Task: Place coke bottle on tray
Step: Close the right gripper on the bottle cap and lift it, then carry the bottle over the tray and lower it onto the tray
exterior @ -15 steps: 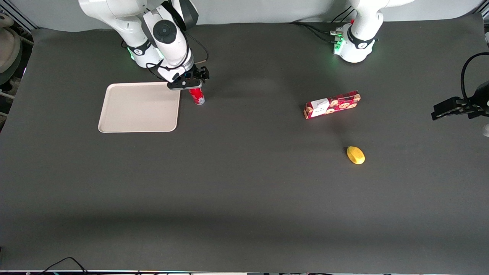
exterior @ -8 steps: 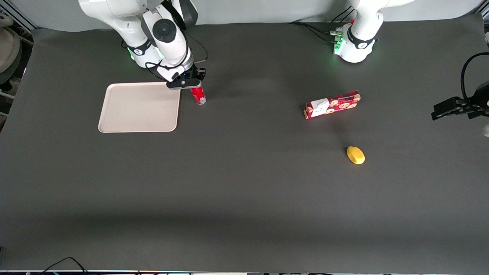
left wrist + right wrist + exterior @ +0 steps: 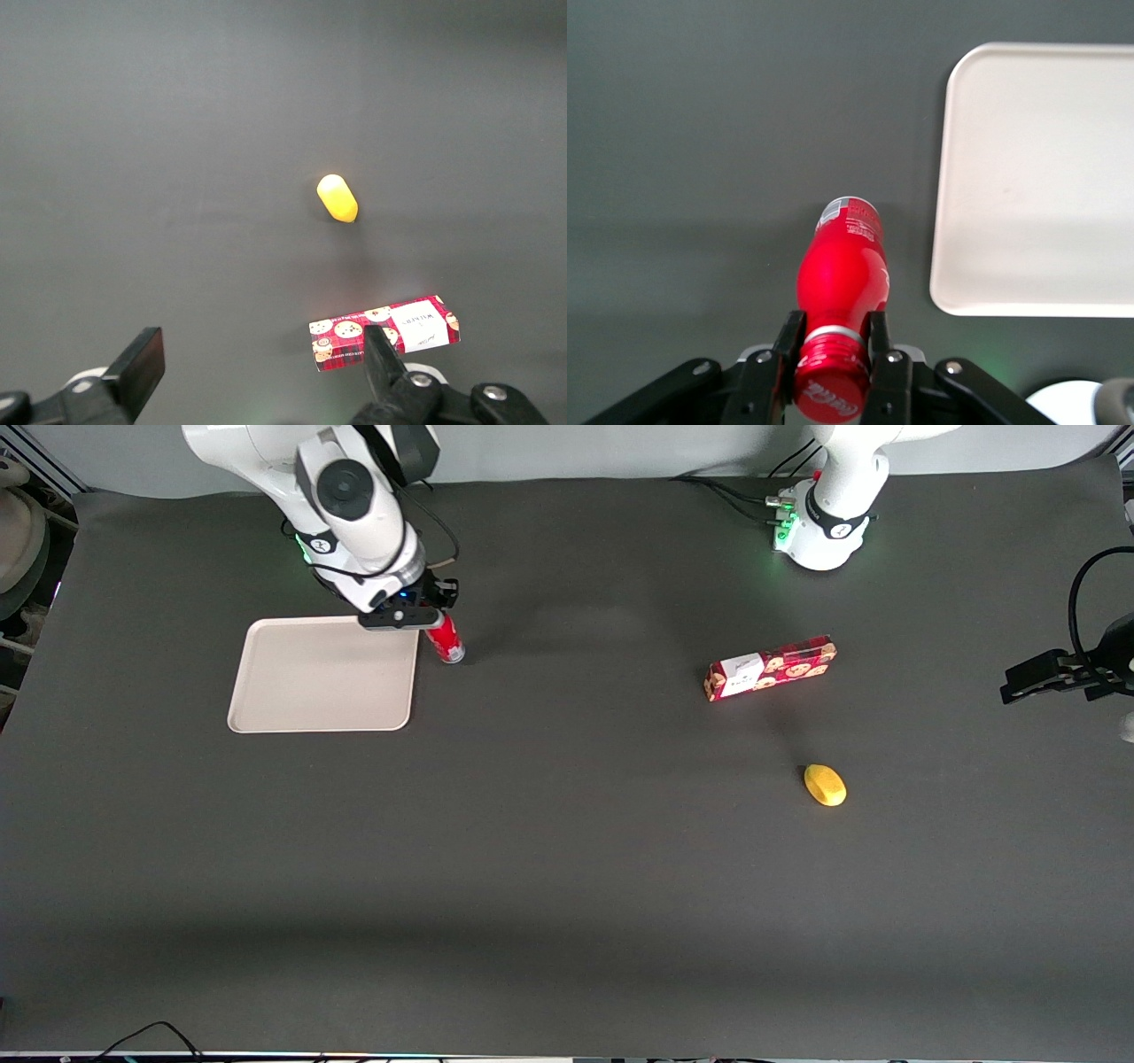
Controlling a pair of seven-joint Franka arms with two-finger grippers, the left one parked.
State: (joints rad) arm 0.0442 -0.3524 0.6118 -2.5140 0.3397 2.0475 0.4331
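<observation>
The gripper (image 3: 830, 350) is clamped on the neck of the coke bottle (image 3: 840, 274), just under its red cap, one finger on each side. The bottle hangs tilted in the grasp, its silvery base lifted above the dark table (image 3: 567, 868), just beside the tray (image 3: 301, 691) but not yet over it. It looks small, light and rigid, with a smooth, likely slippery skin; the narrow neck below the cap ridge seems the securest hold.
</observation>
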